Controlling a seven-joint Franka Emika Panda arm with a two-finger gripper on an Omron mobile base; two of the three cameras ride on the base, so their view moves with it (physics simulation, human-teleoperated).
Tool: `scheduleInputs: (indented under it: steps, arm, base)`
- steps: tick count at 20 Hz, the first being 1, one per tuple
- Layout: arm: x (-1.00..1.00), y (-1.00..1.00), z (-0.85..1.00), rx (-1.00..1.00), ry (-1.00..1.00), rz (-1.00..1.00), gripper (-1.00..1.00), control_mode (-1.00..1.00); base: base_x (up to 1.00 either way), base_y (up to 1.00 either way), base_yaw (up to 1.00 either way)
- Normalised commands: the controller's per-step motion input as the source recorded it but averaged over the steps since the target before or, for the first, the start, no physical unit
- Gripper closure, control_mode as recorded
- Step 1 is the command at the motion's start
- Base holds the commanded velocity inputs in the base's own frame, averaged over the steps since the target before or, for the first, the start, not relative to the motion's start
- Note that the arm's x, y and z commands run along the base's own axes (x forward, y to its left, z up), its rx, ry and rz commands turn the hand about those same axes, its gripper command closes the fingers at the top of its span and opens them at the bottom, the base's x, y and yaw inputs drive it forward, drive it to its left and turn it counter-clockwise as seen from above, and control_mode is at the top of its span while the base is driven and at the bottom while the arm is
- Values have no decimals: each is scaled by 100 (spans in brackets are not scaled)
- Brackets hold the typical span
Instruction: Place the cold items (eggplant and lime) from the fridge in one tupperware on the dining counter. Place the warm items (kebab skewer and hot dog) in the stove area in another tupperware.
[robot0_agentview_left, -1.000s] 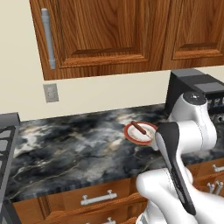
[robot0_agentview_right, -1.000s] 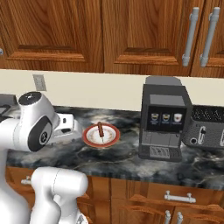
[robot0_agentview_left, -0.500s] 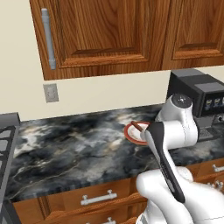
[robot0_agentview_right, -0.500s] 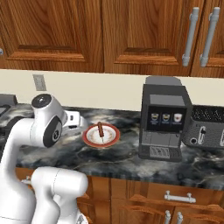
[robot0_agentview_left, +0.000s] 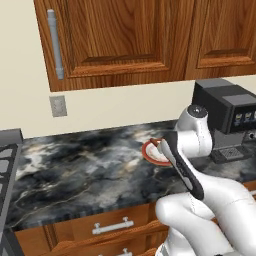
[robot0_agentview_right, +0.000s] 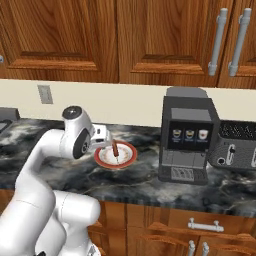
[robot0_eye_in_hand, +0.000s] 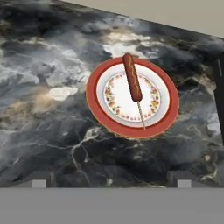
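kebab skewer (robot0_eye_in_hand: 132, 82) on plate (robot0_eye_in_hand: 98, 114) — fingers (robot0_eye_in_hand: 38, 181) seemingly apart

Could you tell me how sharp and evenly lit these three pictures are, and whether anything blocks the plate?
Hand view: plate and kebab skewer sharp, lighting flat. Left base view: the arm hides much of the plate. Right base view: even light, soft sheen on the counter.

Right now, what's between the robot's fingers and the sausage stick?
Just empty space, with the plate under the skewer, seen from the hand view.

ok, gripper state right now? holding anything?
Gripper: open, holding nothing, above the brown sausage on a thin stick lying on the red-rimmed white plate.
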Motion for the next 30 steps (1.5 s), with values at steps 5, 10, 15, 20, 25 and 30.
scheduleInputs:
  steps: [5,10,15,20,25,30]
  arm:
    - [66,-6,-36,0,10,0,-100,-100]
    - [69,0,-51,0,11,2,-100,-100]
    - [67,-16,-53,0,1,8,-100,-100]
    - [60,-18,-39,2,0,7,-100,-100]
    - [53,-1,-40,0,2,3,-100,-100]
    - [52,0,-38,0,2,2,-100,-100]
  base:
    - [0,0,0]
    - [0,0,0]
    - [0,0,0]
    - [0,0,0]
    - [0,0,0]
    - [0,0,0]
